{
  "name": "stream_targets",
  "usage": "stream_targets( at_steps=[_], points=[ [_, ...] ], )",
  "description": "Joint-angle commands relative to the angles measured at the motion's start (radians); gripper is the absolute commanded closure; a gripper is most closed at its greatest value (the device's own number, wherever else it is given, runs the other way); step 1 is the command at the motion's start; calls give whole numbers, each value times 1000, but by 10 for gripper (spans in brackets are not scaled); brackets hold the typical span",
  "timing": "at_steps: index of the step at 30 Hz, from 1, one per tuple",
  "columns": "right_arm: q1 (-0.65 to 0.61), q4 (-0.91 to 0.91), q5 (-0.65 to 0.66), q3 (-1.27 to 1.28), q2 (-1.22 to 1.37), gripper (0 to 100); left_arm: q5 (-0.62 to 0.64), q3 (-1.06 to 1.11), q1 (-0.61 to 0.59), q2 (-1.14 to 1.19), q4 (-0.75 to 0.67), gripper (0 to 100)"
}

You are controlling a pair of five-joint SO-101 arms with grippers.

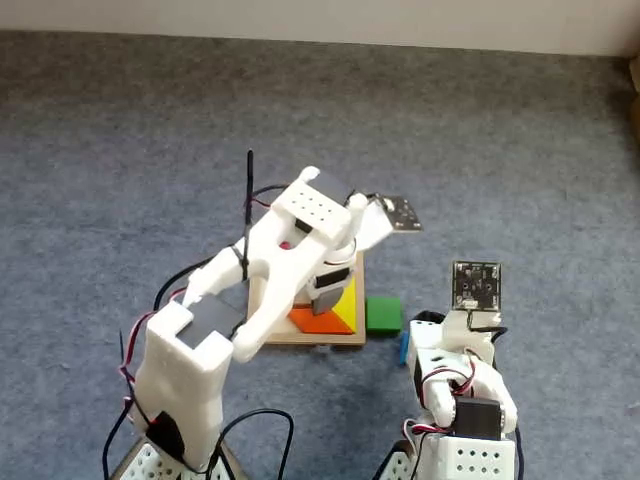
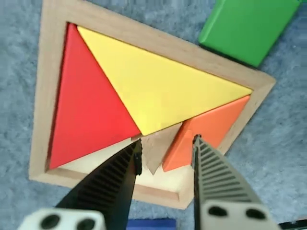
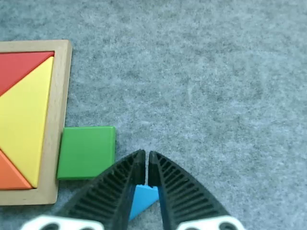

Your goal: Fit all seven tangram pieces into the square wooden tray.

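Pointing inward, yellow triangle (image 2: 163,86) sets its long edge against tray (image 2: 48,72); left pincer (image 2: 165,143) gapes (right pincer (image 3: 146,155) closed).

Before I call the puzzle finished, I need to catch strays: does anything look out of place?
Yes. The green square lies on the carpet right beside the wooden tray, outside its rim, and a blue piece is by the right gripper, also outside. The red triangle, yellow triangle and orange piece sit inside.

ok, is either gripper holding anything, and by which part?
Left gripper: nothing, open above the tray. Right gripper: shut, blue piece by it; a hold cannot be told.
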Motion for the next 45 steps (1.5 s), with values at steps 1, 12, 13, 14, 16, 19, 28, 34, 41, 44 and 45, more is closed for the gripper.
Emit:
stream_targets(
  at_steps=[1,12,13,14,16,19,28,34,41,44,45],
  points=[
    [10,-13,12,91,-5,971,5,-7,-15,-165,44,825],
    [21,-13,12,84,-5,971,8,174,-156,-565,126,829],
    [45,-13,12,81,-5,971,8,225,-170,-619,106,829],
    [68,-12,12,81,-5,971,8,282,-188,-679,84,829],
    [87,-12,12,81,-5,969,9,398,-236,-811,28,829],
    [82,-13,14,77,1,967,11,570,-328,-989,-66,825],
    [-4,88,81,-93,7,872,11,940,-639,-1251,-236,825],
    [-90,160,80,-305,8,872,11,1118,-785,-1260,-373,825],
    [-170,177,80,-372,114,868,11,1287,-842,-1264,-494,825],
    [-176,166,77,-466,306,868,15,1330,-840,-1264,-522,825],
    [-176,166,80,-509,381,868,31,1336,-840,-1265,-526,825]
  ],
)
